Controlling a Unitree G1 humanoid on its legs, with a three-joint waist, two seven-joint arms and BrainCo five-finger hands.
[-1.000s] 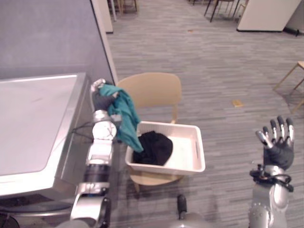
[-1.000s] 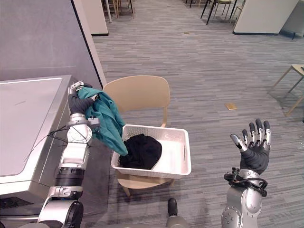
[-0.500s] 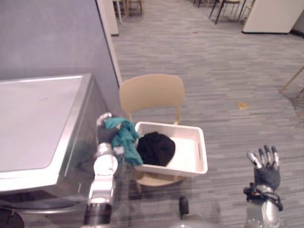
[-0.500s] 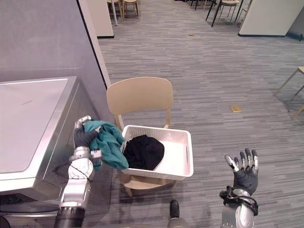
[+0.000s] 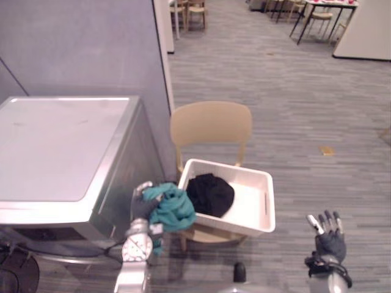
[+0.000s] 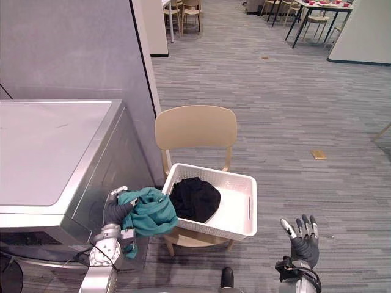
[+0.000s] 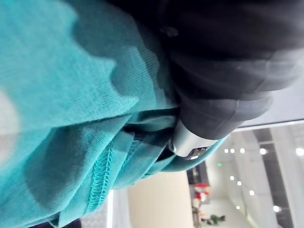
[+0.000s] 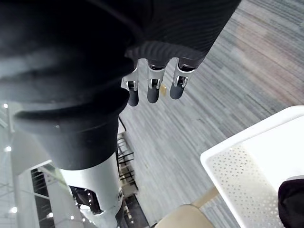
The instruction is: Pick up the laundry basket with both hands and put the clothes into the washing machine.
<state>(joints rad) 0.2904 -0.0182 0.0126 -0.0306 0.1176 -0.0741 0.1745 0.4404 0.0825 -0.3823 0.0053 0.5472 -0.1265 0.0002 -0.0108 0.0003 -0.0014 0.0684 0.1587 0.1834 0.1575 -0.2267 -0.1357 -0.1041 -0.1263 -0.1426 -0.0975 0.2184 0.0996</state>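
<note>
A white laundry basket (image 6: 244, 207) rests on the seat of a tan chair (image 6: 195, 128), with a black garment (image 6: 194, 199) lying in it. My left hand (image 6: 114, 212) is low beside the front of the silver washing machine (image 6: 49, 152), shut on a bunched teal garment (image 6: 148, 213). The teal cloth (image 7: 61, 95) wraps my fingers (image 7: 190, 142) in the left wrist view. My right hand (image 6: 300, 235) is raised open at the lower right, away from the basket, its fingers (image 8: 152, 92) straight with nothing in them.
A grey partition wall (image 6: 73, 49) stands behind the washing machine. Grey carpet (image 6: 305, 122) stretches to the right, with a small tan scrap (image 6: 317, 154) on it. Chairs and tables (image 6: 305, 18) stand far back.
My left hand has gone down with the teal garment, from above the basket's left corner to beside the machine's front. The right hand has dropped lower. The camera has shifted.
</note>
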